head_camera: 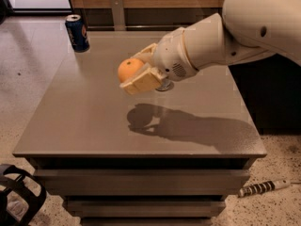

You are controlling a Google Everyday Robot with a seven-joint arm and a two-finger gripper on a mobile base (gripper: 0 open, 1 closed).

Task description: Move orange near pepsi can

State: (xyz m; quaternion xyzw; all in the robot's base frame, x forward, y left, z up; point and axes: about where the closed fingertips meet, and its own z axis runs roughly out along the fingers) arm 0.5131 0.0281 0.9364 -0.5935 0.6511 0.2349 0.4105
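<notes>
The orange [129, 68] is round and bright, held between the cream fingers of my gripper [134, 72], lifted clear of the grey table [84, 121]; its shadow falls on the tabletop below. The pepsi can [77, 33], dark blue with a silver top, stands upright at the table's far left corner, well to the left of and beyond the orange. My white arm reaches in from the upper right.
The base of a silver-grey can [164, 86] shows just under my wrist; the rest is hidden by the arm. A wooden wall panel runs behind the table. Speckled floor lies left. A striped cable [261, 188] lies on the floor at right.
</notes>
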